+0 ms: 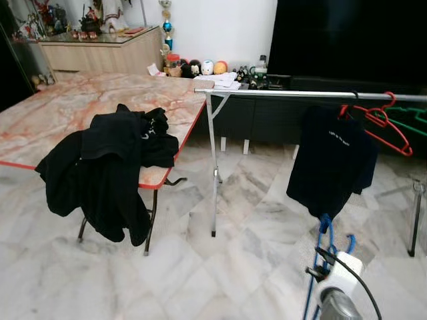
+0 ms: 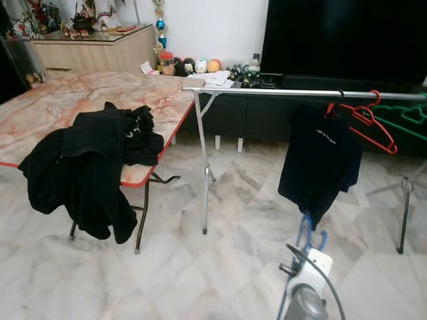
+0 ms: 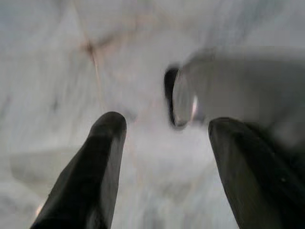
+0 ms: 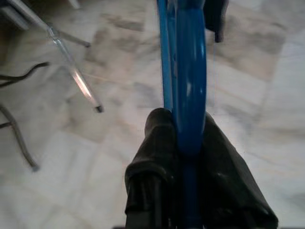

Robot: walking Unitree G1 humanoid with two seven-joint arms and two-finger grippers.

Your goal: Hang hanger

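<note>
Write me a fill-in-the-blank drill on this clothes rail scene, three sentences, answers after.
1. The right gripper is shut on a plastic hanger coloured ____.
2. The empty red plastic hanger hangs from the silver metal ____.
3. A pile of black clothes droops over the edge of the marble-patterned ____.

Missing words: blue; rail; table

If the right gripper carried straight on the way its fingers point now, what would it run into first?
Most likely the marble floor. The right gripper, shut on the blue hanger, aims forward and down toward the floor. Depth is unclear, so the hanger's top may reach it first.
</note>
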